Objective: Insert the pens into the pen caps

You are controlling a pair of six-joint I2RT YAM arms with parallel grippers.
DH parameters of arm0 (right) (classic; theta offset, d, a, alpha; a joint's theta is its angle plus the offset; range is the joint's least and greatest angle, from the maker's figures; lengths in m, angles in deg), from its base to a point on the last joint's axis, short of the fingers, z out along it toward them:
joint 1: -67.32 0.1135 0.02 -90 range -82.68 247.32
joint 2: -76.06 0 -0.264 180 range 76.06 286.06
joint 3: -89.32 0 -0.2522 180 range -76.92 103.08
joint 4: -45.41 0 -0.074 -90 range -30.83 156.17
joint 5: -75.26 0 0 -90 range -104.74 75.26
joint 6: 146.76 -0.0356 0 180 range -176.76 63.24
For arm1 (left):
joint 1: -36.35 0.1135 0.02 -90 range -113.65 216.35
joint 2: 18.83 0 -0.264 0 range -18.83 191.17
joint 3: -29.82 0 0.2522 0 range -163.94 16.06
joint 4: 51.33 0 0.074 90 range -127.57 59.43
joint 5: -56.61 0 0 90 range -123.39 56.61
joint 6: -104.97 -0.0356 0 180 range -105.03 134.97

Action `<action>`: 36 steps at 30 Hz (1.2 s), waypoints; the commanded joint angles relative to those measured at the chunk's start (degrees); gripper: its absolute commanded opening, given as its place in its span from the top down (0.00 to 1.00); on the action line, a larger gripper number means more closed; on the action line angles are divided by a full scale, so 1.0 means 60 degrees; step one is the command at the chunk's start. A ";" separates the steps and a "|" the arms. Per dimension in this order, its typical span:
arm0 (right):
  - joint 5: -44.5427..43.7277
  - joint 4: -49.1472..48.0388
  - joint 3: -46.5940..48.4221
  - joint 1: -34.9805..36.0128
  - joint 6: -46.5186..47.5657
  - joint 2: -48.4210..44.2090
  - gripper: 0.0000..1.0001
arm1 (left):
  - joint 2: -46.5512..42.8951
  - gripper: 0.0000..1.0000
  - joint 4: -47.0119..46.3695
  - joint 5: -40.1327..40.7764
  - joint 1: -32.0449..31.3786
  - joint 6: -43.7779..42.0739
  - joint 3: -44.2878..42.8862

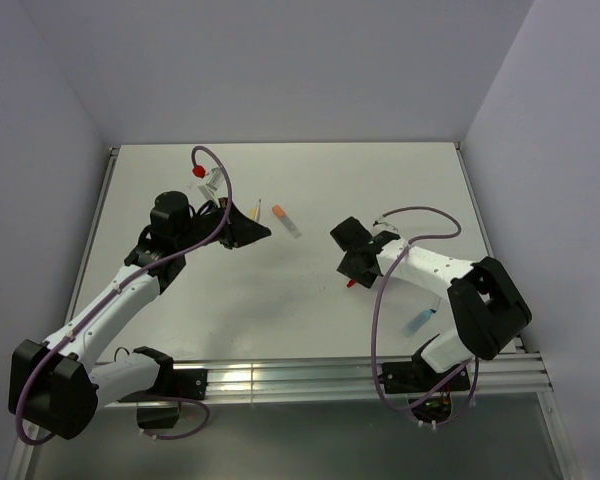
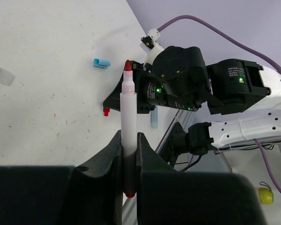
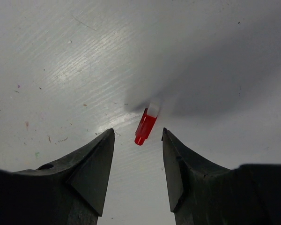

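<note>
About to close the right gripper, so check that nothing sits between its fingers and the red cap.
Nothing visible does. The red cap lies alone on the table, just ahead of the open right gripper, in line with the gap between its fingers.

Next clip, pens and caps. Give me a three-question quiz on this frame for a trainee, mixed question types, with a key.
1. True or false: the left gripper is empty.
2. Which fits the right gripper and the red cap? A) shut on it. B) open, with the cap lying free on the table near its fingertips. C) holding the cap in the air.
3. Fill in: the white marker in the left gripper has a ___ tip.
Key: 1 false; 2 B; 3 red.
</note>
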 commanded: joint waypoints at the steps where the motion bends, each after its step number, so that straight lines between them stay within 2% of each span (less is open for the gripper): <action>1: -0.0048 -0.0466 -0.0065 -0.0128 -0.0303 0.0160 0.47 | -0.0191 1.00 -0.0220 0.0084 -0.0026 -0.0219 -0.0324; 22: 0.0054 -0.0905 -0.0358 -0.0319 -0.0333 0.0952 0.53 | -0.0118 1.00 -0.0161 0.0114 -0.0026 -0.0292 -0.0353; 27: 0.0171 -0.1139 -0.0490 -0.0333 -0.0201 0.1098 0.67 | -0.0074 1.00 -0.0146 0.0114 -0.0026 -0.0292 -0.0353; 34: 0.0274 -0.1315 -0.0287 -0.0334 0.0588 0.0879 1.00 | -0.0030 1.00 -0.0161 0.0085 -0.0040 -0.0321 -0.0339; 36: 0.0216 -0.1009 0.0109 -0.0333 0.1216 0.0587 1.00 | -0.0001 1.00 -0.0321 -0.0047 -0.0040 -0.0219 -0.0280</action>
